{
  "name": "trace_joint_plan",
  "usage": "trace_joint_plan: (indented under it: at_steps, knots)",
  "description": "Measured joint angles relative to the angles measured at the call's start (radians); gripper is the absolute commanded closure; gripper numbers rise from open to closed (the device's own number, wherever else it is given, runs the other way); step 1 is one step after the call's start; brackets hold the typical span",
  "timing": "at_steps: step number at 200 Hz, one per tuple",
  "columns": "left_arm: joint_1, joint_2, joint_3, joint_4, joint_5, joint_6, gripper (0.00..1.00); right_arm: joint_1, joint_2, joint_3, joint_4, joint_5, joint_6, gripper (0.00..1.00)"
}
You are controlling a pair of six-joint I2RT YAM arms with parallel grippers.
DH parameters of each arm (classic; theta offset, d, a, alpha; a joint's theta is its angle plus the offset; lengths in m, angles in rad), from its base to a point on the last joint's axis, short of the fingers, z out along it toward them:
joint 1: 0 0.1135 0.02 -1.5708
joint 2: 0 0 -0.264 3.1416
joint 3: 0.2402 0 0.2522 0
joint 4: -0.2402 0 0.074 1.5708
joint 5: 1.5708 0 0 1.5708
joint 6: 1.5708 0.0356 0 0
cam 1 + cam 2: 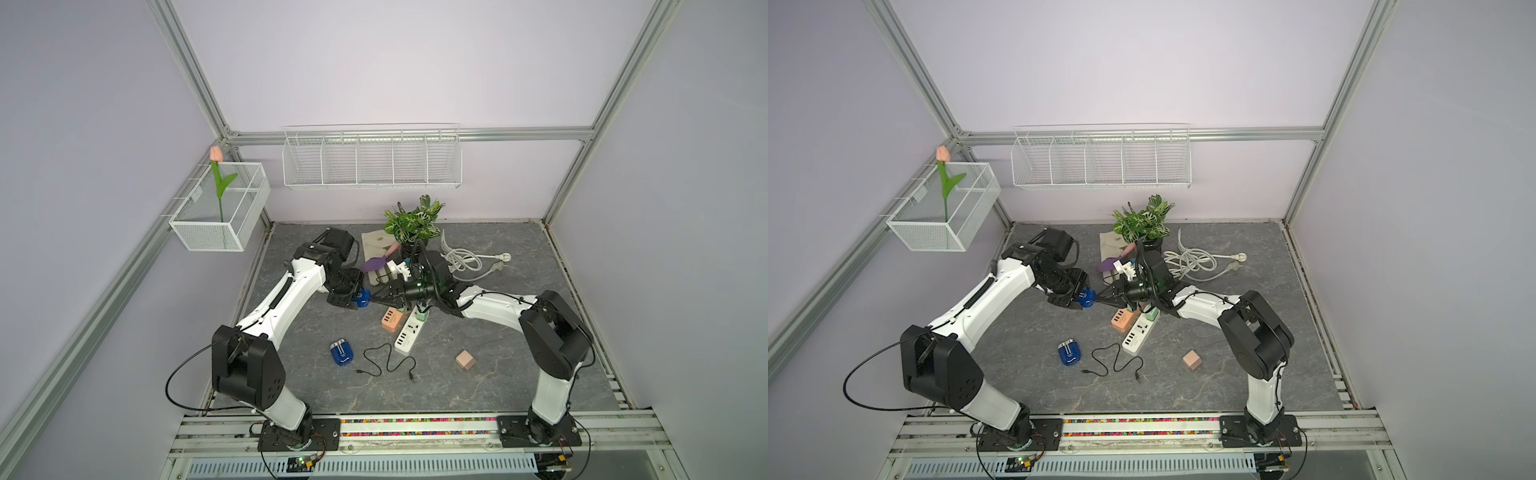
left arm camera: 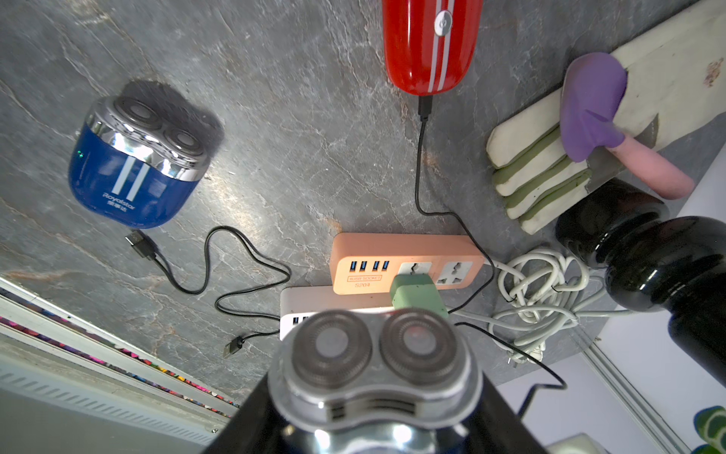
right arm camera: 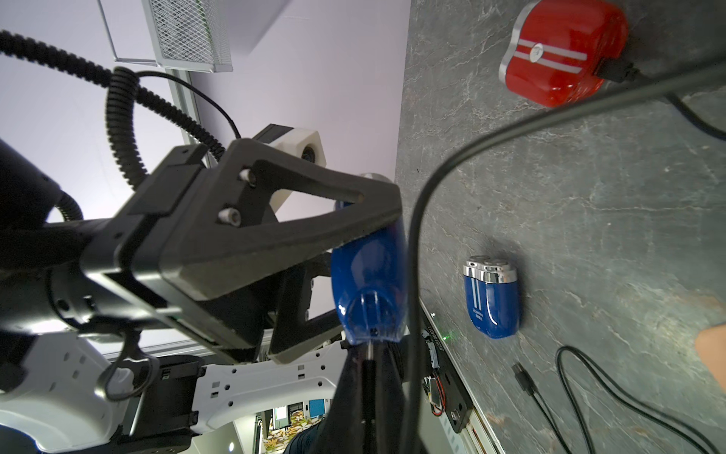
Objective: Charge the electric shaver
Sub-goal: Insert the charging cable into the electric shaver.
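One tabletop shaver [image 2: 133, 173] reads Royalstar; orange strip [image 2: 408, 251] reads S204.

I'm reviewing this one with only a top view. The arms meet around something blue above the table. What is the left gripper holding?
Observer: An electric shaver, held in the left gripper; the left wrist view shows its two round heads.
Operator: And the right gripper?
Observer: The right wrist view shows the right gripper shut on a black plug, its tip at the shaver's base. Whether it is seated, I cannot tell.
Operator: Any other shaver with a cable?
Observer: A red shaver lies on the table with a black cable plugged in; top views do not show it.
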Motion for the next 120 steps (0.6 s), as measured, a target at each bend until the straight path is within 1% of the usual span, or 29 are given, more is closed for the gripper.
trace_joint_plan:
  at_steps: [120]
  knots:
    - [-0.002, 0.0, 0.0, 0.0, 0.01, 0.0, 1.0, 0.0, 0.0, -0.001, 0.0, 0.01, -0.002, 0.93]
